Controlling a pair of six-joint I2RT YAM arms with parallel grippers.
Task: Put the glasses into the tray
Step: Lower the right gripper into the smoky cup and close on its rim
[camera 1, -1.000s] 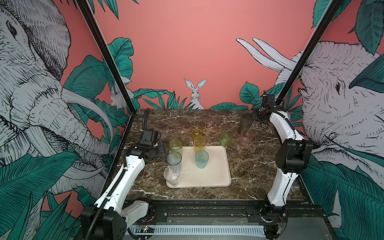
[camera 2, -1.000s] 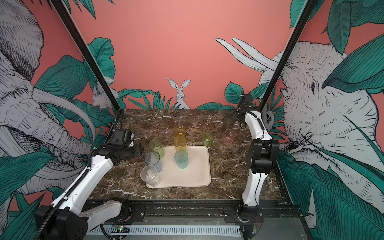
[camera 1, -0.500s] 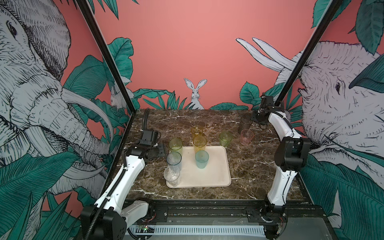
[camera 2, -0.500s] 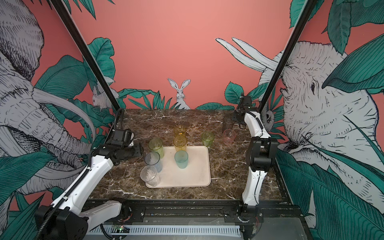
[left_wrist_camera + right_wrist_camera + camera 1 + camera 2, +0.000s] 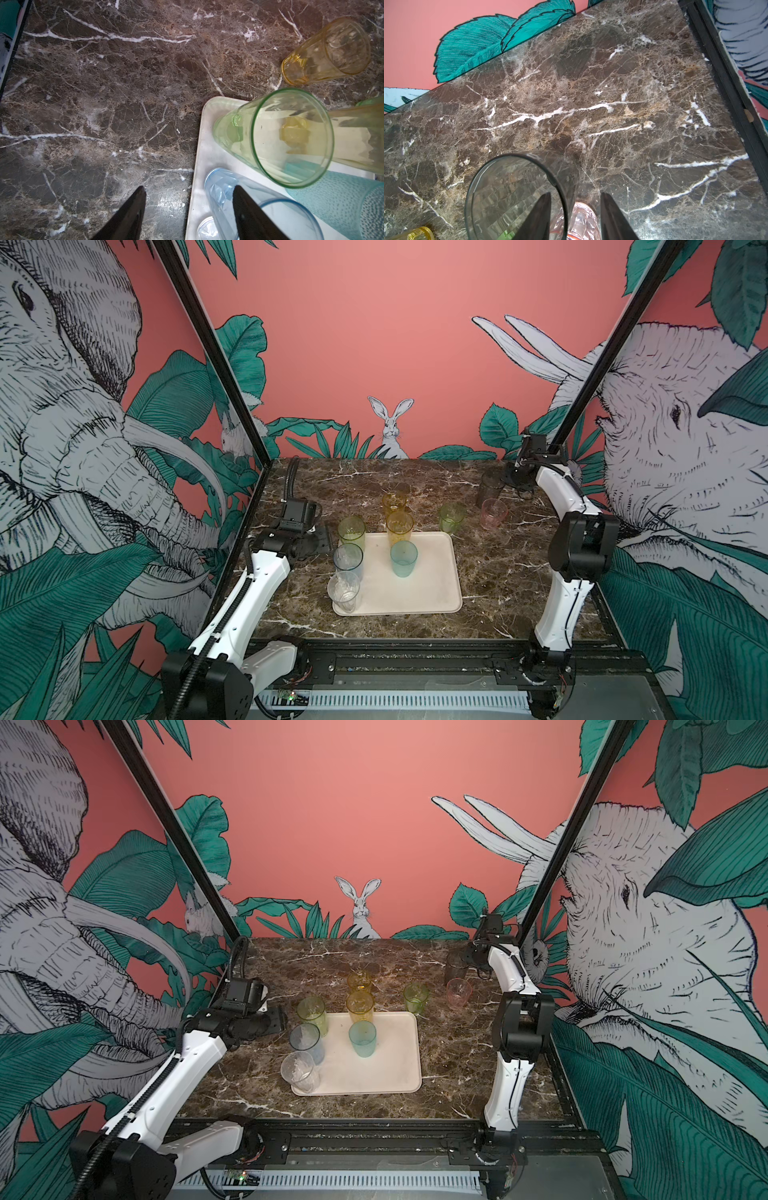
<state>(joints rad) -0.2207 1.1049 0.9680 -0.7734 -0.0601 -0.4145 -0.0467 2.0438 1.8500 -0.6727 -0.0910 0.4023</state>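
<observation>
Smoky grey tumbler [image 5: 508,187]: judged light, stiff, slick; best taken at rim wall, straddled by right gripper [image 5: 575,194], jaws part-open, unclamped. Left gripper [image 5: 189,187] spread wide, empty.

Left gripper [image 5: 189,187] hovers low, jaws wide apart; right gripper [image 5: 575,193], reaching far back, has jaws partly apart.

My arms are white shells with black joints. A ribbed black hose [image 5: 231,608] runs up my left arm [image 5: 266,576]; a thin black cable follows my right arm [image 5: 559,605]. My left end effector [image 5: 189,186] has black, tapered fingers [image 5: 128,216].
</observation>
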